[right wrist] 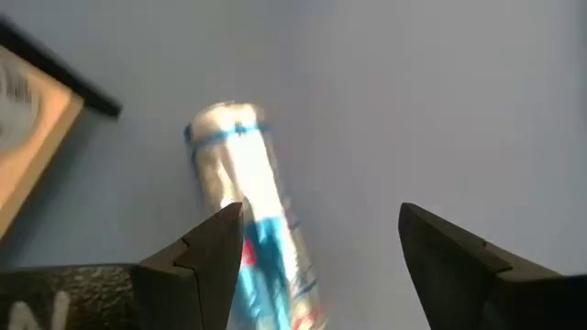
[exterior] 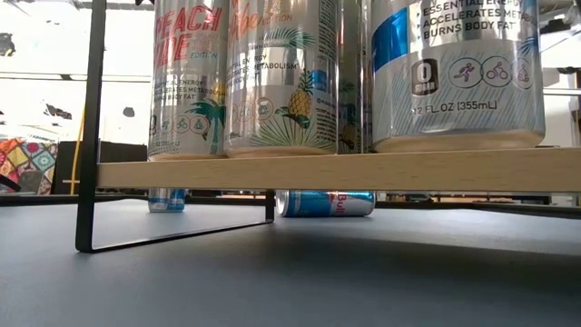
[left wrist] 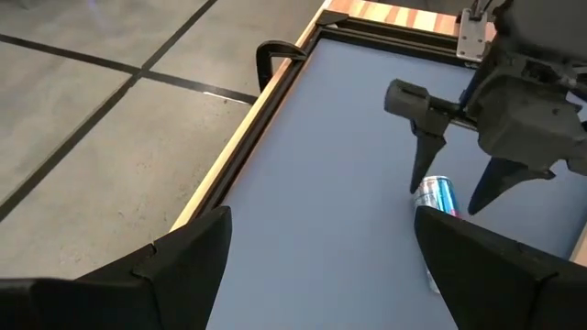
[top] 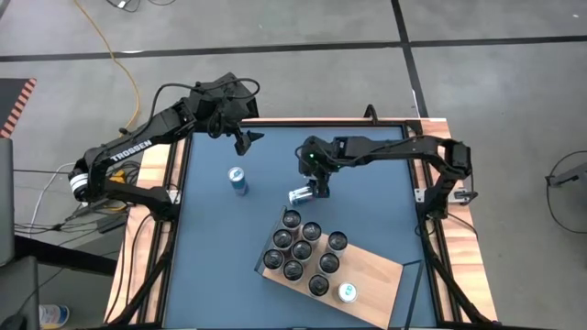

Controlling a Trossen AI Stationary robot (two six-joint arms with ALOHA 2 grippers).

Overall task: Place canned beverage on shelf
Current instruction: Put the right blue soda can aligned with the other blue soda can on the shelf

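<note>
A blue and silver can (top: 301, 194) lies on its side on the blue table, just beyond the shelf's far corner; it also shows in the low view (exterior: 327, 203) and the left wrist view (left wrist: 438, 197). My right gripper (top: 317, 189) is open right above it, and the can lies by one finger (right wrist: 197, 257). The shelf (top: 371, 275), a light-wood board on black wire legs (exterior: 91, 136), carries several upright cans (top: 303, 249). A second blue can (top: 238, 181) stands upright on the table. My left gripper (top: 248, 139) is open and empty near the far edge. My right gripper stands over the lying can (right wrist: 248, 220) with its fingers pointing down and apart. One finger is close by the can's side; I cannot tell whether it touches. The can rests on the table along its side.
Wooden strips and a black frame (left wrist: 275, 82) edge the table. The near right end of the shelf board (top: 376, 275) is bare but for one white-topped can (top: 348, 292). Open blue table lies at the left and near side (top: 211, 266).
</note>
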